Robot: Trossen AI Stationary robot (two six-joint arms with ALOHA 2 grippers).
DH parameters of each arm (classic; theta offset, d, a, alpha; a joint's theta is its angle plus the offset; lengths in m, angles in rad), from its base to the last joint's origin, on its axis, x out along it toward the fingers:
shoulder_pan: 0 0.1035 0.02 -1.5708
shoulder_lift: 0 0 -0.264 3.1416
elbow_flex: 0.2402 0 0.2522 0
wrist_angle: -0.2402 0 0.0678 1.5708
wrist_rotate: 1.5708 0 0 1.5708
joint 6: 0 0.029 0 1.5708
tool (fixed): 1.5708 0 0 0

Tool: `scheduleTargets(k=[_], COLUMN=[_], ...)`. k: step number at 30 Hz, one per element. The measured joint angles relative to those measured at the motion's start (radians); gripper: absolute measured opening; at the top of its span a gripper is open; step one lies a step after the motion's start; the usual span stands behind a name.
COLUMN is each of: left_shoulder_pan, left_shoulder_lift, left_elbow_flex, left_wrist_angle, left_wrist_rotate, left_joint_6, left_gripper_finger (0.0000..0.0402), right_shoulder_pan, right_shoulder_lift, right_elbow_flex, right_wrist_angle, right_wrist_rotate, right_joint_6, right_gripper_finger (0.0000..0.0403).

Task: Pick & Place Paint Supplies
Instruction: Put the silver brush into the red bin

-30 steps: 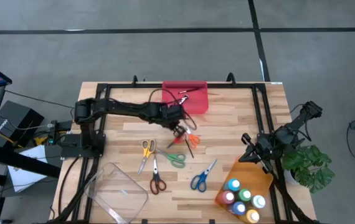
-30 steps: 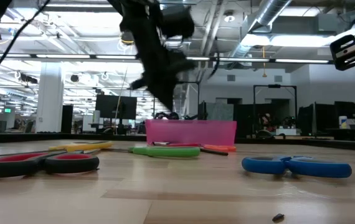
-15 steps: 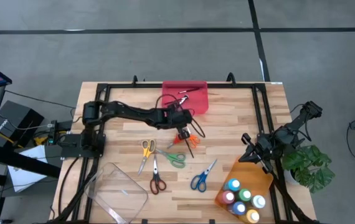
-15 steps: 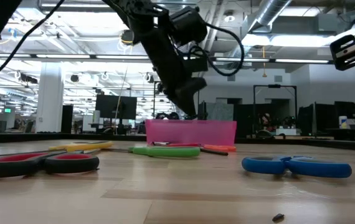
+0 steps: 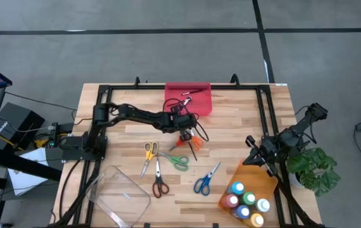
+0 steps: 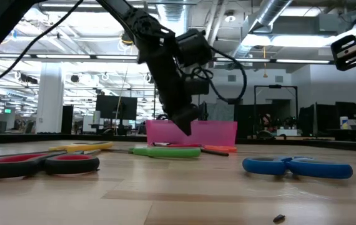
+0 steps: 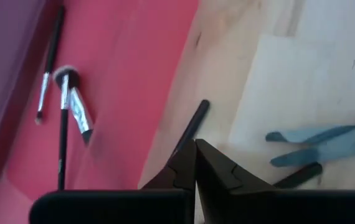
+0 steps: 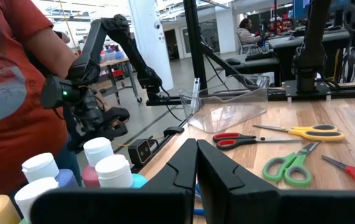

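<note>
Brushes (image 7: 62,118): thin, dark, silver-ferruled.

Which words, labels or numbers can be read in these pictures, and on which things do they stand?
None can be read.
Box left of the table: white marks, too small to read.
Green sign in the room behind: too blurred to read.
Paint bottles: no label shows.
</note>
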Motion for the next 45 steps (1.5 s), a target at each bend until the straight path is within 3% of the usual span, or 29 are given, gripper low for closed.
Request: scheduleTargets(k=[18,32,40,45], left_shoulder_pan=[0.017,0.035,-0.019,-0.057], left_shoulder_lift=[0.053,0.095,0.064,0.051], left_elbow_flex=[-0.002,0.003,0.001,0.002], left_wrist_angle=[0.009,0.037,-0.053,-0.147], left_wrist_rotate=[-0.127,-0.069,0.003,0.037], left_joint_6=[0.037,0.038,0.033,-0.049], left_gripper_finger=[0.0000,0.0000,0.0000,0.0000], right_shoulder_pan=[0.000,0.000,0.000,0.000], right_shoulder_lift=[0.000,0.000,0.000,0.000], right_elbow_flex=[0.000,0.000,0.000,0.000], right_wrist_angle=[0.000,0.000,0.000,0.000], right_wrist_rotate=[0.000,0.000,0.000,0.000], right_joint_6=[0.000,0.000,0.000,0.000], right_gripper_finger=[0.0009,0.0009,0.0009,0.0008])
